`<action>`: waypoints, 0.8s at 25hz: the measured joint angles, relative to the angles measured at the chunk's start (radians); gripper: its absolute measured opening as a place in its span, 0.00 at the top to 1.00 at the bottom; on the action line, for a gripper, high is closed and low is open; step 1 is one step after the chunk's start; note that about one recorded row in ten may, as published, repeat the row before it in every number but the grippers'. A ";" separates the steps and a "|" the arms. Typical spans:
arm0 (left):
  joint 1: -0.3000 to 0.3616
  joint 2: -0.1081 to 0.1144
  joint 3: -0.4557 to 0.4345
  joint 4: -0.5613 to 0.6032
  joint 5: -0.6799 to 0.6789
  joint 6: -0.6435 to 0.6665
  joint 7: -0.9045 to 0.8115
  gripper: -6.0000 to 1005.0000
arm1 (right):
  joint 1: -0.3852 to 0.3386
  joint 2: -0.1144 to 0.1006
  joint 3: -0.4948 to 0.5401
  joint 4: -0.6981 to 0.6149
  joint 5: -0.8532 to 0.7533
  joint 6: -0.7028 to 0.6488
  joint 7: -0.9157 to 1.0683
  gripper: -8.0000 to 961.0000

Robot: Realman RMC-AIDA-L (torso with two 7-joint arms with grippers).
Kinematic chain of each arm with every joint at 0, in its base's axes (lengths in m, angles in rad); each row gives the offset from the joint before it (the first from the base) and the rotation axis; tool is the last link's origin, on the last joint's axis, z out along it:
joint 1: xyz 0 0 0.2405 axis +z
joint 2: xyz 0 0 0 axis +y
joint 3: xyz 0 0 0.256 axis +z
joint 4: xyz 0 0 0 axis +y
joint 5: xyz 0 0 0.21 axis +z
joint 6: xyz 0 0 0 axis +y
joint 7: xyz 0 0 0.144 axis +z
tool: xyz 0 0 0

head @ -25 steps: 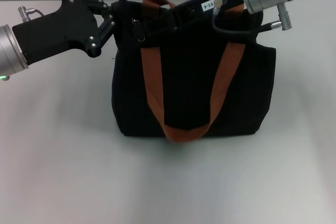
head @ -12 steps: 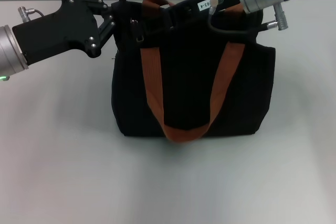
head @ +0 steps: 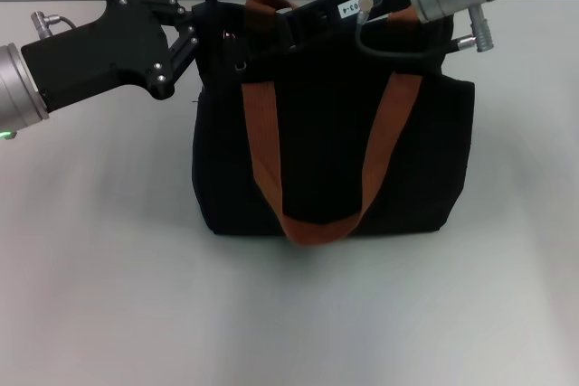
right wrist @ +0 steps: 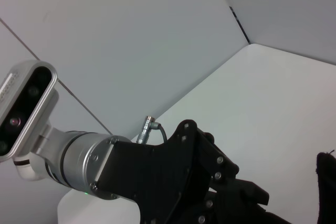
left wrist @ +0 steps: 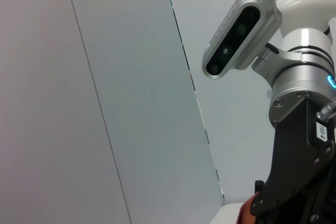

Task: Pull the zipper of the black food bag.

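**With both arms at the bag top, the grip is my worry**

While I cannot make out whether the right end effector (head: 291,26) is apart or together over the black fabric, I judge a missed grip to be the main risk: if it has strap or cloth instead of the zipper (head: 240,64), the pull will drag the whole black food bag (head: 335,146) across the worktop (head: 99,250). The left end effector (head: 204,17) sits at the bag's top corner on its own side, apparently pinching the fabric there, though I cannot tell that for certain; if that hold slips, nothing braces the bag.

A small silver glint, the pull, hangs just below the left end effector and beside the right one's tip. The zip track runs along the bag's top edge, from one end effector toward the other, so the pull must follow that line.
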 joint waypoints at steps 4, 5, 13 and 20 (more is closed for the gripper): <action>0.002 0.000 0.000 -0.001 -0.003 0.001 0.000 0.96 | 0.000 0.005 0.000 0.002 0.000 0.006 0.001 0.91; 0.003 0.000 0.000 -0.001 -0.003 0.002 0.000 0.96 | 0.000 0.007 -0.002 0.003 0.000 0.010 0.002 0.91; 0.003 -0.001 0.000 -0.002 -0.004 0.006 0.000 0.96 | 0.004 0.013 -0.006 -0.002 -0.027 0.028 0.037 0.96; 0.007 -0.002 0.000 -0.001 -0.006 0.007 0.000 0.96 | -0.006 0.013 -0.006 -0.029 -0.028 0.028 0.041 0.99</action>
